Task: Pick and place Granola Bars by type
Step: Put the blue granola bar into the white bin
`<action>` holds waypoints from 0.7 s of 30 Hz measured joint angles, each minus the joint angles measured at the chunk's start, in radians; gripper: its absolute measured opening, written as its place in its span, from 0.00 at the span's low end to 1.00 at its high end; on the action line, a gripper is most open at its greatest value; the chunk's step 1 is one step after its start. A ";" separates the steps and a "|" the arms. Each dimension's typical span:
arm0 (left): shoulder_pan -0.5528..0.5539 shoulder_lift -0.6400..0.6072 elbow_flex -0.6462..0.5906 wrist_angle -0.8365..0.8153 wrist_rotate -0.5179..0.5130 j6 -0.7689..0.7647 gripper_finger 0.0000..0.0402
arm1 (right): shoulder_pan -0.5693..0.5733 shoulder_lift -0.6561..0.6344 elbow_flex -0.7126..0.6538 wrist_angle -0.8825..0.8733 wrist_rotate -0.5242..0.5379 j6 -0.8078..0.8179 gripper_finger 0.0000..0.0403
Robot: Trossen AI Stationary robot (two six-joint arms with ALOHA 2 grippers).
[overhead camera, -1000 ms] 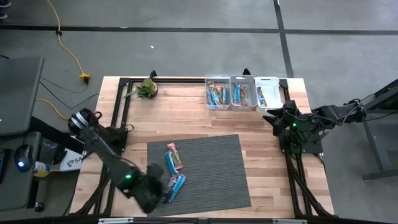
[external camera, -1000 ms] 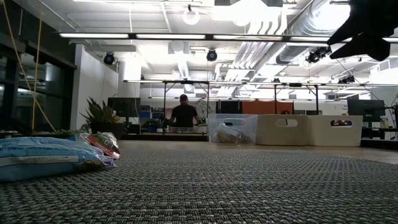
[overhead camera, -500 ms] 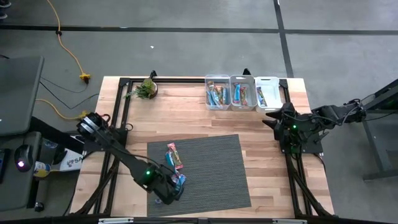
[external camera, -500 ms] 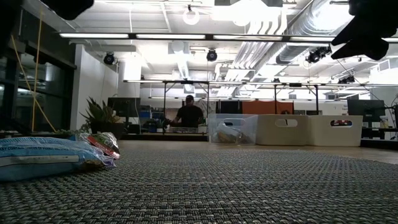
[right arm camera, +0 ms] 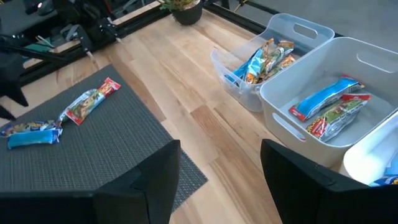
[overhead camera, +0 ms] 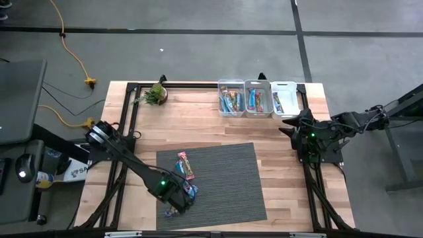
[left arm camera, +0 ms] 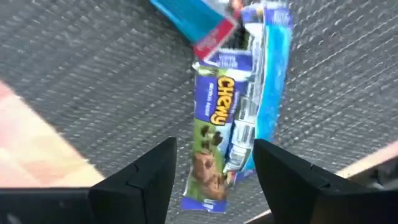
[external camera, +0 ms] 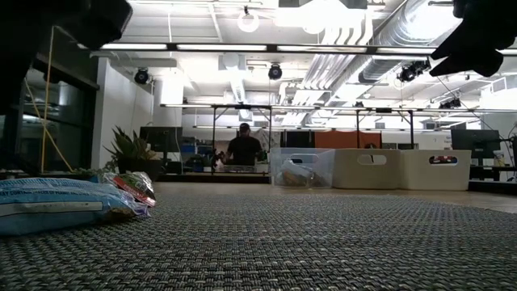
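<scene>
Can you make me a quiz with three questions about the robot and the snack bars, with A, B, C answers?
1. Where is the left end effector?
A. Over the grey mat, above the bars
B. Inside a bin
C. Beside the plant

2. How many white bins stand in a row on the table?
A. One
B. Three
C. Five

3. How are the left end effector's fingers?
A. Apart, with a dark blue Chewy bar lying on the mat between them
B. Clamped on a bin
C. Holding a plant

Answers: 1 A, the high view shows it there. 2 B, three sit side by side. 3 A, the left wrist view shows the gap.
</scene>
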 joint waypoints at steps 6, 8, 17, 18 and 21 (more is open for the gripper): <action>0.000 0.040 -0.001 0.029 0.004 0.021 0.52 | 0.000 0.001 0.000 0.000 -0.002 0.000 0.52; 0.001 0.058 0.000 0.056 0.020 0.020 0.52 | 0.000 0.000 0.000 -0.002 -0.008 -0.001 0.52; 0.001 0.108 0.000 0.059 0.059 0.036 0.52 | 0.000 -0.001 0.000 -0.008 -0.026 -0.007 0.52; 0.001 0.109 -0.002 0.050 0.060 0.040 0.52 | 0.000 -0.001 0.001 -0.007 -0.024 -0.008 0.52; 0.000 0.120 0.002 0.088 0.071 0.045 0.52 | 0.000 -0.001 0.000 -0.008 -0.027 -0.008 0.52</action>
